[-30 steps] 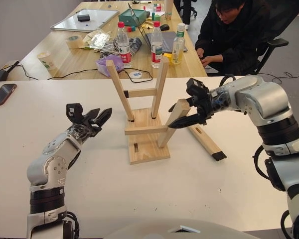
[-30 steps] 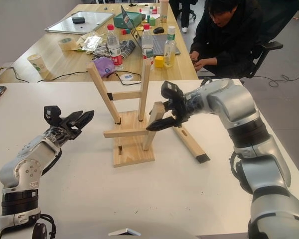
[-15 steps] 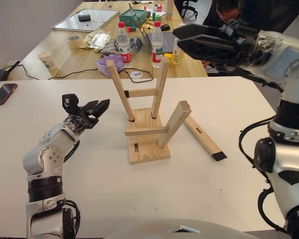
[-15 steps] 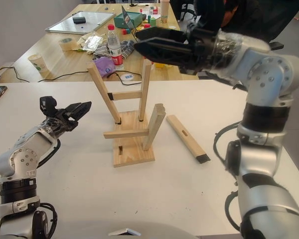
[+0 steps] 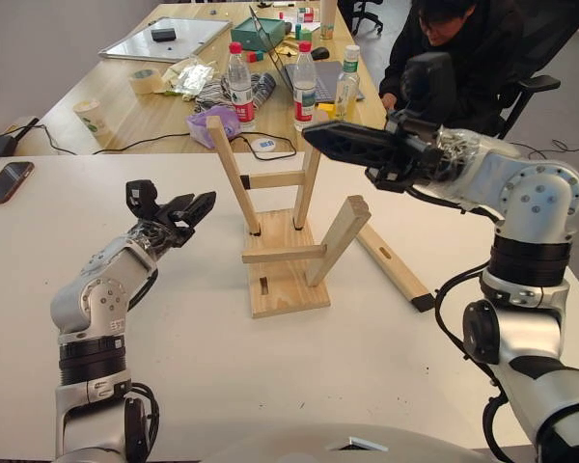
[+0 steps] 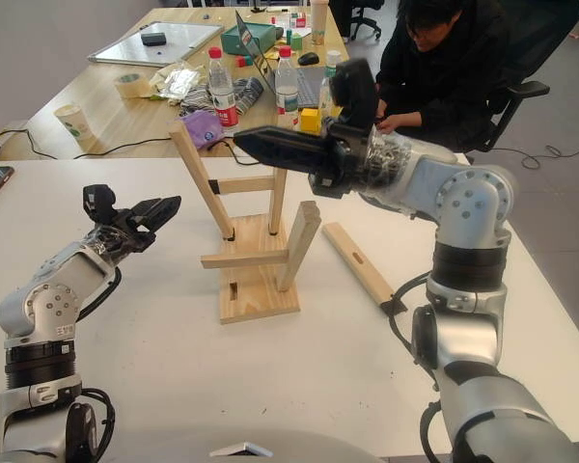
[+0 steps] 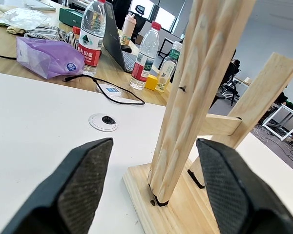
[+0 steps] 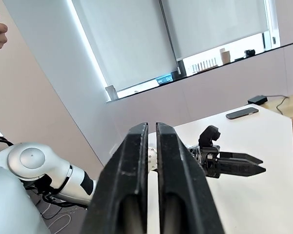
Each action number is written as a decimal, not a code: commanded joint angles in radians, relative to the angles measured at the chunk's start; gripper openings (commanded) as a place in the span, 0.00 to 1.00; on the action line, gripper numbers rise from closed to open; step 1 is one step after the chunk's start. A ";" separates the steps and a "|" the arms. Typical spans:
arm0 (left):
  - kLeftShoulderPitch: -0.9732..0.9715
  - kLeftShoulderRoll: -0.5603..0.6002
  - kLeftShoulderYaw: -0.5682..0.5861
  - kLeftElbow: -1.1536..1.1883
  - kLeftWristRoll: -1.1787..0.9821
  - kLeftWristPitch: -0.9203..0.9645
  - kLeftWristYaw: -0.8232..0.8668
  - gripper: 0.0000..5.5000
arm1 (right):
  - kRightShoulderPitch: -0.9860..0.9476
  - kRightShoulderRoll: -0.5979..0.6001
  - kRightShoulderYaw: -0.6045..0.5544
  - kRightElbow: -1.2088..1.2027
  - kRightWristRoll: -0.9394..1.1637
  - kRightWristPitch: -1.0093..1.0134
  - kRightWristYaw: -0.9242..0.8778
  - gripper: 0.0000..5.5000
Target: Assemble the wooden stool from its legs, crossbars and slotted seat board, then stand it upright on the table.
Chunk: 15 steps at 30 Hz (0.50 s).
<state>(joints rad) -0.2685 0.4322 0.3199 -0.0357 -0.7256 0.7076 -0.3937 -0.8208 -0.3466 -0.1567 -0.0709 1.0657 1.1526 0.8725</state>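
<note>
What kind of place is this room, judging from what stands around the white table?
Probably an office or lab workroom: a wooden desk carries a laptop and water bottles, and an office chair stands behind it.

Silver arms [image 5: 104,299], black joint bands [image 5: 531,258], black cables [image 5: 451,299], black left pincer [image 5: 201,200], right pincer [image 5: 314,133]

White table [image 5: 270,386] in front, a cluttered wooden table [image 5: 145,114] butting its far edge. Black office chair [image 5: 534,87] at the far right on grey floor [image 5: 574,111]. Plain grey wall [image 5: 48,39] on the left. Right wrist view: windows [image 8: 210,29] with pale blinds down, daylight strip below.
</note>
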 commanded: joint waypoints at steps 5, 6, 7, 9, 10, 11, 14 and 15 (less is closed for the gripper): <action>-0.002 -0.006 0.002 -0.009 0.006 0.017 0.006 0.57 | 0.160 -0.018 0.128 0.018 -0.081 -0.053 0.038 0.00; -0.003 -0.007 0.002 -0.009 0.005 0.017 0.006 0.57 | 0.186 -0.025 0.148 0.018 -0.103 -0.070 0.053 0.00; -0.004 -0.008 0.001 -0.010 0.005 0.017 0.006 0.57 | 0.197 -0.030 0.158 0.015 -0.112 -0.081 0.062 0.00; -0.001 -0.009 0.003 -0.014 0.004 0.018 0.007 0.57 | 0.176 -0.025 0.132 0.009 -0.084 -0.086 0.055 0.00; 0.000 -0.010 0.003 -0.013 0.004 0.018 0.005 0.57 | 0.142 -0.014 0.095 0.016 -0.045 -0.083 0.029 0.00; 0.006 -0.011 0.005 -0.018 0.003 0.018 0.007 0.57 | 0.105 -0.001 0.056 0.029 -0.003 -0.076 0.000 0.00; 0.019 -0.019 0.005 -0.030 0.001 0.018 0.010 0.57 | -0.035 0.026 -0.099 0.103 0.155 -0.067 -0.158 0.00; 0.027 -0.022 0.006 -0.038 -0.002 0.019 0.013 0.57 | -0.082 0.018 -0.152 0.143 0.191 -0.074 -0.228 0.00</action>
<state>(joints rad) -0.2644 0.4190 0.3201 -0.0498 -0.7266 0.7161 -0.3906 -0.7816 -0.3221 -0.2125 0.0199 1.1770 1.0809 0.7554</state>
